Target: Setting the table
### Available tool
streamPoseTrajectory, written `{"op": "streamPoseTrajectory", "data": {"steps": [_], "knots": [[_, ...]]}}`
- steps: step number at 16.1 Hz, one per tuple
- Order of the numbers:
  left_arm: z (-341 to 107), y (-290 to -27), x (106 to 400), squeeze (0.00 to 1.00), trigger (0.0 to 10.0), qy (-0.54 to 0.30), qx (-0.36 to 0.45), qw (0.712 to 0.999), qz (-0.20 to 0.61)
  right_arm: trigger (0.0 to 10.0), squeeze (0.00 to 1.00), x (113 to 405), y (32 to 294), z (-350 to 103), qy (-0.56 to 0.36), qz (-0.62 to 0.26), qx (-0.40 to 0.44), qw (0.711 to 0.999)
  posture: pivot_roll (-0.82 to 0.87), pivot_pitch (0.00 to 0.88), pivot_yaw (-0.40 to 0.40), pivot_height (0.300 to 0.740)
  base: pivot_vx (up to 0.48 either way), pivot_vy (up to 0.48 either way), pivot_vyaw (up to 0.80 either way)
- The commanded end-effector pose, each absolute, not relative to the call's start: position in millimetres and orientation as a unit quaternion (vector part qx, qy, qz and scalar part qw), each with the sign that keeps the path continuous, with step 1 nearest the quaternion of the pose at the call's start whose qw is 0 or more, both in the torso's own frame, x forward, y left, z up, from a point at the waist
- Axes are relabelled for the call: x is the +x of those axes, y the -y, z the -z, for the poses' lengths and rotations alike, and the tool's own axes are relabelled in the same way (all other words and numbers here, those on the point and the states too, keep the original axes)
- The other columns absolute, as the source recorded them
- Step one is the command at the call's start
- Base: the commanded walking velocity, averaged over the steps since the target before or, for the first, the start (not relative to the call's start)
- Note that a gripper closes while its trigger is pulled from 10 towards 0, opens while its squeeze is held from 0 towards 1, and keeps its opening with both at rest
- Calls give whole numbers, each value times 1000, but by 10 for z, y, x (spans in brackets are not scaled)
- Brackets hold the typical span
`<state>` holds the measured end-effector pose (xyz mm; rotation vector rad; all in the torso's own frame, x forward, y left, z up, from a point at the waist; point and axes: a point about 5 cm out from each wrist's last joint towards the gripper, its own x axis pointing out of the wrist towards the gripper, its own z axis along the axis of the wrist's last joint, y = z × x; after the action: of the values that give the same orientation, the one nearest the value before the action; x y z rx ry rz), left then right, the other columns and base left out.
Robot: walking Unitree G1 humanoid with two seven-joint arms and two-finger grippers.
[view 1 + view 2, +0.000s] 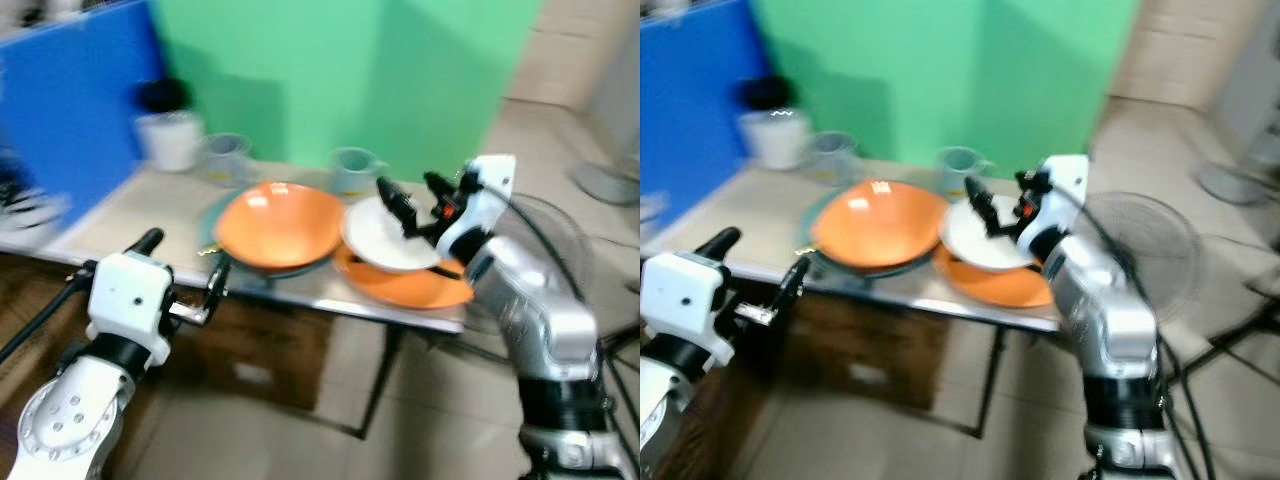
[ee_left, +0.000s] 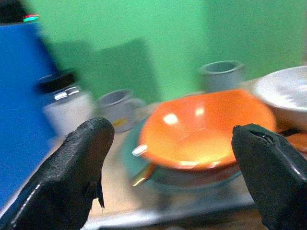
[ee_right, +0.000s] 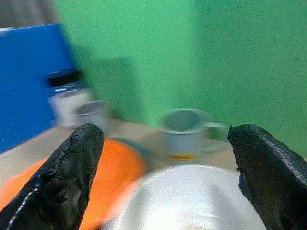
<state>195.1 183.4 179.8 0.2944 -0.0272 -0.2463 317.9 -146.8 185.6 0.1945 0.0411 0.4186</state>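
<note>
An orange bowl (image 1: 279,224) rests on a teal plate (image 1: 215,232) in the middle of the table (image 1: 130,205). To its right a white bowl (image 1: 383,238) sits on an orange plate (image 1: 410,285). My right gripper (image 1: 407,200) hovers open just above the white bowl (image 3: 187,199). My left gripper (image 1: 185,268) is open at the table's front edge, left of and below the orange bowl (image 2: 206,127). Two grey mugs (image 1: 352,168) (image 1: 226,155) stand behind the dishes. A utensil handle (image 2: 139,151) lies on the teal plate.
A white jar with a black lid (image 1: 168,125) stands at the back left. A blue panel (image 1: 70,110) and a green wall (image 1: 340,70) rise behind the table. A floor fan (image 1: 1145,250) stands to the right. The views are blurred.
</note>
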Motion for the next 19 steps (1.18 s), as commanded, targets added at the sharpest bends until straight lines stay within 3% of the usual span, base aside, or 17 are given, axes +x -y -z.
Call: {"op": "streamPoseTrajectory", "data": {"steps": [1, 3, 8, 11, 14, 17, 18, 19], "knots": [[-1814, -1777, 1962, 812, 10000, 15, 143, 979, 147, 10000, 0, 3215, 1511, -1824, -41, -208, 108, 971, -6, 0, 4, 740, 311, 0, 0], [-1829, -1729, 1982, 812, 10000, 15, 139, 974, 178, 10000, 0, 3333, 1481, -1904, -57, -217, 101, 969, -10, 0, 3, 740, 315, 0, 0], [-1826, -1519, 1985, 788, 10000, -5, 112, 952, 286, 10000, 0, 3476, 1625, -1763, -216, -199, 53, 954, -34, 0, 7, 740, 58, 0, 0], [-1838, -1440, 1938, 792, 10000, -15, 93, 933, 347, 10000, 0, 3579, 1801, -1849, -232, -153, 76, 958, -40, 0, 6, 740, 0, 0, 0], [-1855, -1407, 1919, 796, 10000, -24, 80, 921, 381, 10000, 0, 3555, 1943, -1719, -310, -123, 72, 940, -46, 0, 7, 740, 0, 0, 0], [-1851, -1394, 1921, 796, 10000, -28, 78, 918, 388, 10000, 0, 3529, 1988, -1575, -361, -106, 141, 916, -48, 0, 7, 740, 0, 0, 0], [-1851, -1391, 1919, 796, 10000, -29, 77, 917, 390, 4431, 0, 3523, 1978, -1553, -370, -108, 152, 910, -48, 0, 7, 740, 0, 0, 0], [-1854, -1388, 1915, 796, 10000, -31, 75, 916, 393, 0, 0, 3512, 1957, -1531, -379, -111, 159, 905, -44, 0, 4, 740, 0, 0, 0]]}}
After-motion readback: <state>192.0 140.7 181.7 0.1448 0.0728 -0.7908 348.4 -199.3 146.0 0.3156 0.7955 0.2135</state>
